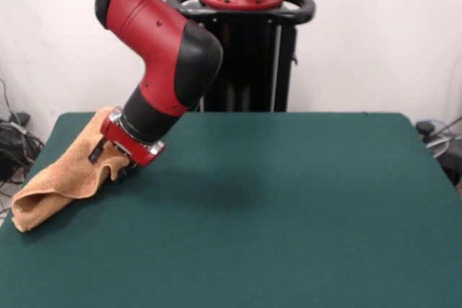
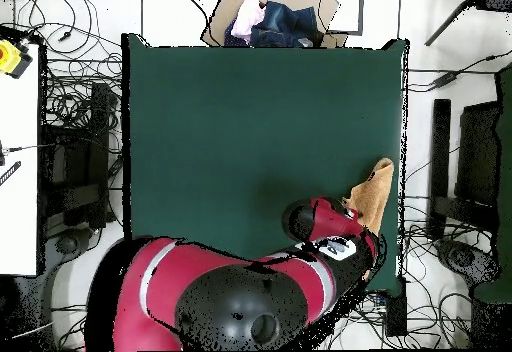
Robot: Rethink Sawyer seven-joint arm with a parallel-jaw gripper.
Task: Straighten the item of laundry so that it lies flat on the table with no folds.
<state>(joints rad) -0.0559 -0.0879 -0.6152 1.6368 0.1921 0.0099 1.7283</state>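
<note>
The orange-tan towel lies crumpled and folded over on itself at the edge of the green desk — at about nine o'clock in the front view, about three o'clock from overhead. The red and black arm slants down onto its upper part, and the claw is buried in the cloth — it is open.

The towel lies at the table's edge, under the end effector.

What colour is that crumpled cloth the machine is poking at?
The towel is orange-tan, plain and fuzzy, seen best in the front view.
</note>
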